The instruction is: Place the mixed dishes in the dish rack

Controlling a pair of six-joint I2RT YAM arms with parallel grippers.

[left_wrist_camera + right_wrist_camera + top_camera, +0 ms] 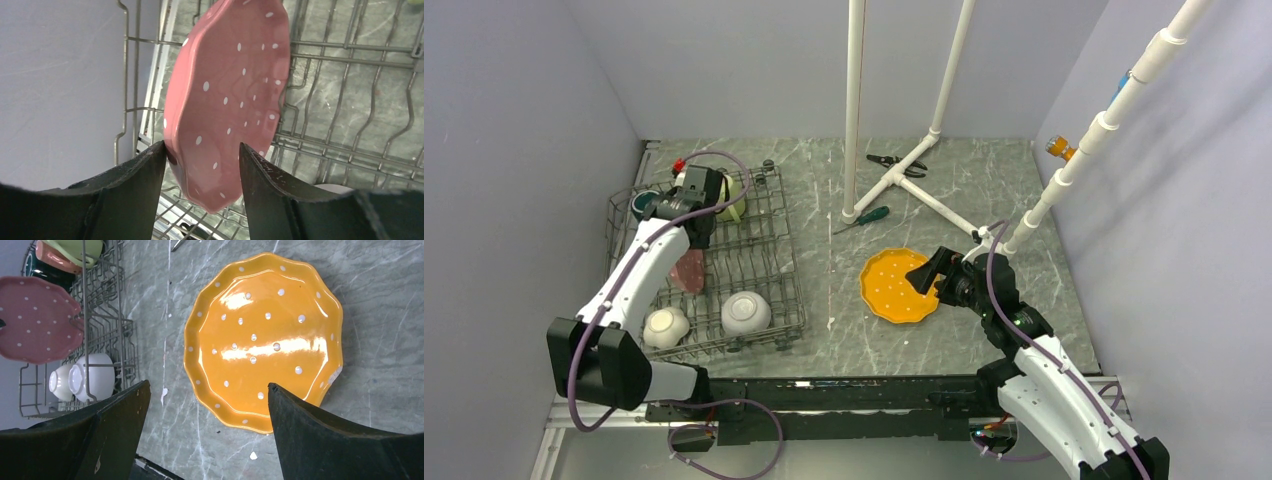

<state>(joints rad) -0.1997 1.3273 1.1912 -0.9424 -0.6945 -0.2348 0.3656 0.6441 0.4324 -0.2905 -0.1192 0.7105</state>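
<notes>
The grey wire dish rack (769,250) stands at the left. The pink dotted plate (689,272) stands on edge in it, and two white bowls (667,326) (746,312) lie upside down at its near end. The light green mug (734,195) and dark green mug (644,203) sit at its far end; the salmon mug (55,257) shows between them. My left gripper (202,150) is open over the rack, its fingers either side of the pink plate (227,100). The yellow-orange plate (894,285) lies flat on the table. My right gripper (209,387) is open well above its right edge.
A white pipe frame (854,110) stands at the back centre, with a green-handled screwdriver (864,218) and pliers (894,162) by its foot. Another white pipe (1104,120) slants along the right wall. Grey walls close in the left, back and right.
</notes>
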